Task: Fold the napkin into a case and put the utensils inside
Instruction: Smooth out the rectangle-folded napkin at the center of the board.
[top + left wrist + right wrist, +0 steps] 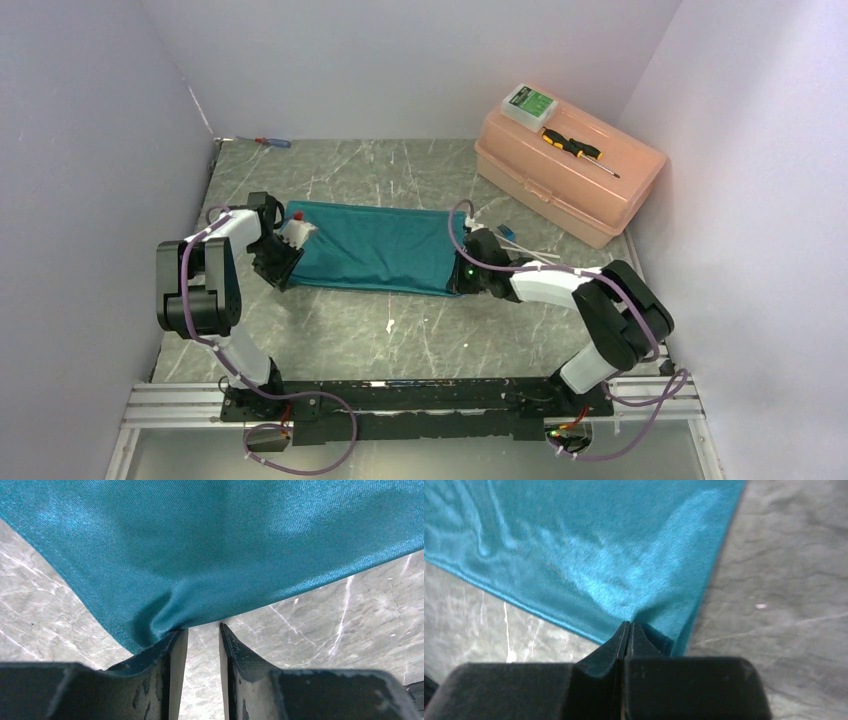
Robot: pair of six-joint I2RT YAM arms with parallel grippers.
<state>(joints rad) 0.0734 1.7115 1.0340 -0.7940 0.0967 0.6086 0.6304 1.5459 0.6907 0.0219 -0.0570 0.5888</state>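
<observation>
The teal napkin lies spread flat across the middle of the marble table. My left gripper sits at its near left corner. In the left wrist view this gripper is open, bare table shows in the gap, and the cloth bunches against the tip of one finger. My right gripper is at the near right corner. Seen from the right wrist, it is shut, with the napkin puckered into its tips. The utensils lie just right of the cloth: a blue one and white sticks.
A peach toolbox stands at the back right, carrying a yellow-and-black screwdriver and a small green-and-white box. A red-and-blue screwdriver lies at the back left. A white scrap sits near the front. Walls close three sides.
</observation>
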